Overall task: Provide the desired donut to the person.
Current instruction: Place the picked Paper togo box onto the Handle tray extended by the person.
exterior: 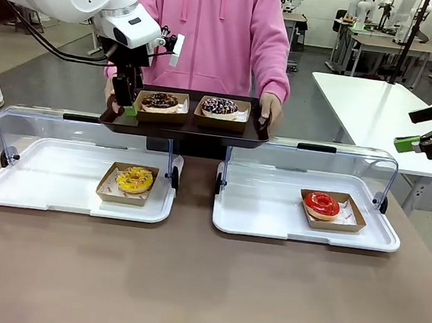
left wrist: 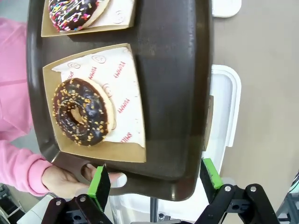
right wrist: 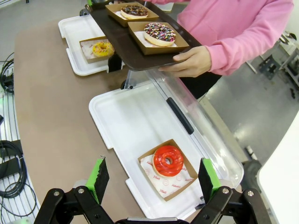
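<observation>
My left gripper (left wrist: 154,179) hangs open above the tray (left wrist: 177,93); the chocolate donut (left wrist: 80,112) looks soft, so I'd grip its stiff cardboard box (left wrist: 126,151) (right gripper (right wrist: 152,179) open too).

Person (exterior: 217,28) in pink hoodie at far side, dark tray (exterior: 184,128) with two chocolate donuts in both hands.

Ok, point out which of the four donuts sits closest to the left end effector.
The chocolate donut with nut crumbs, at the left of the dark tray the person holds. The left end effector is beside it; the sprinkled, yellow and red ones lie farther off.
</observation>
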You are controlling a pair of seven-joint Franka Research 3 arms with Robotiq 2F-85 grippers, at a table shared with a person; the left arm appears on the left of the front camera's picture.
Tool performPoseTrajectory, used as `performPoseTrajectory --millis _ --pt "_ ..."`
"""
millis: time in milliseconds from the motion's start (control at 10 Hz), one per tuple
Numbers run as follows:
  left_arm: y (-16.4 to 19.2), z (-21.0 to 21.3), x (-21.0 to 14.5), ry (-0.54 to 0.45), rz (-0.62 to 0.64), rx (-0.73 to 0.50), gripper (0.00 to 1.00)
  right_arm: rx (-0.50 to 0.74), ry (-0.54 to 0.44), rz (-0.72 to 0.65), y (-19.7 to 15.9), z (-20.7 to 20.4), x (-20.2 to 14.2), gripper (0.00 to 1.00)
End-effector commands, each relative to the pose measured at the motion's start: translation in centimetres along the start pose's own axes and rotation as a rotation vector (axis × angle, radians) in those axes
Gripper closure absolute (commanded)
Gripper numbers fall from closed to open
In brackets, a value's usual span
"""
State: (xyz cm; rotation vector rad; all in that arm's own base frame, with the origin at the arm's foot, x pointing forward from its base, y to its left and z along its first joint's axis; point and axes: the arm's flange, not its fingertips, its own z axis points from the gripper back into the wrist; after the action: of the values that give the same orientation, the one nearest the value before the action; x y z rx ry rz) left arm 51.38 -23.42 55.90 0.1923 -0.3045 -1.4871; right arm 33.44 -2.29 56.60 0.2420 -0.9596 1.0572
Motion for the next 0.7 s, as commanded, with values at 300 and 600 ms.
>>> performPoseTrajectory --millis 300,600 --pt "0.20 0.00 -0.06 0.000 0.000 0.016 0.00 0.008 0.005 -0.002 0.05 -0.10 -0.12 0.00" --pt "0.20 0.00 -0.06 0.000 0.000 0.016 0.00 0.008 0.005 -0.002 0.05 -0.10 -0.12 0.00"
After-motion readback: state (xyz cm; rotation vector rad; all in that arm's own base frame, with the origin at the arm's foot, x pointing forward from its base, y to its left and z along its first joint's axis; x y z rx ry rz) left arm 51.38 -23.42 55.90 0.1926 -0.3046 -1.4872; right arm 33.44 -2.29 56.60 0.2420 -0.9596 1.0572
